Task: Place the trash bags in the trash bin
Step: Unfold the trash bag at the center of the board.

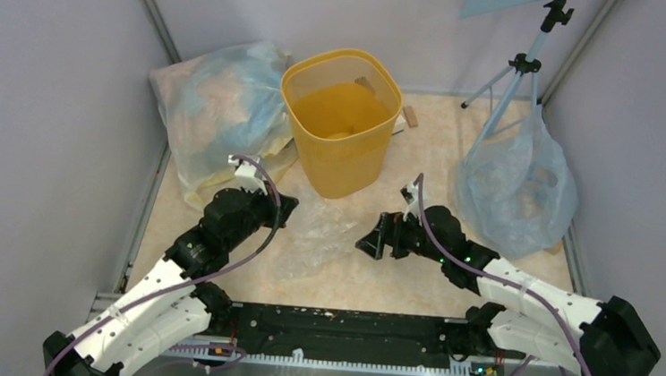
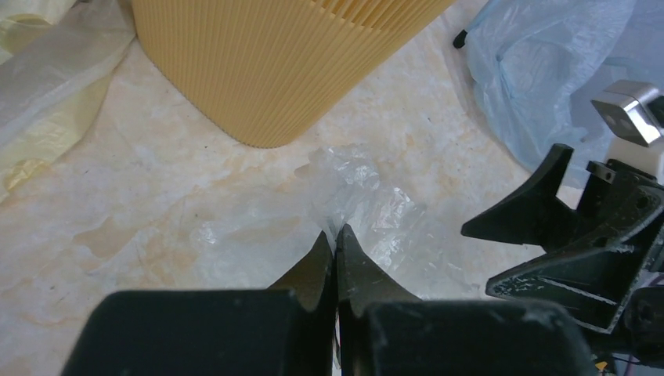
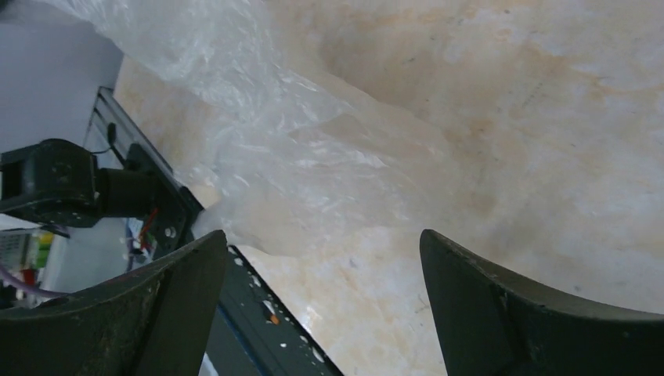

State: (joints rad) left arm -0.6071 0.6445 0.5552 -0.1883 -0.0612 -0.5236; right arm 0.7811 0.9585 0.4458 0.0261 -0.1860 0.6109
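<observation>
Fingers on the left gripper are clenched tip to tip, with film pinched between them. The right gripper is spread wide, released. The clear trash bag hangs crumpled from the left gripper at centre frame in the top view, between both grippers and just below the yellow trash bin.

Bag: thin clear film, glossy and crinkled. Bin: translucent yellow-orange plastic with finely ribbed walls. Tabletop: smooth, beige, marble-patterned, faintly shiny. Left hand: matt black plastic, scuffed.
</observation>
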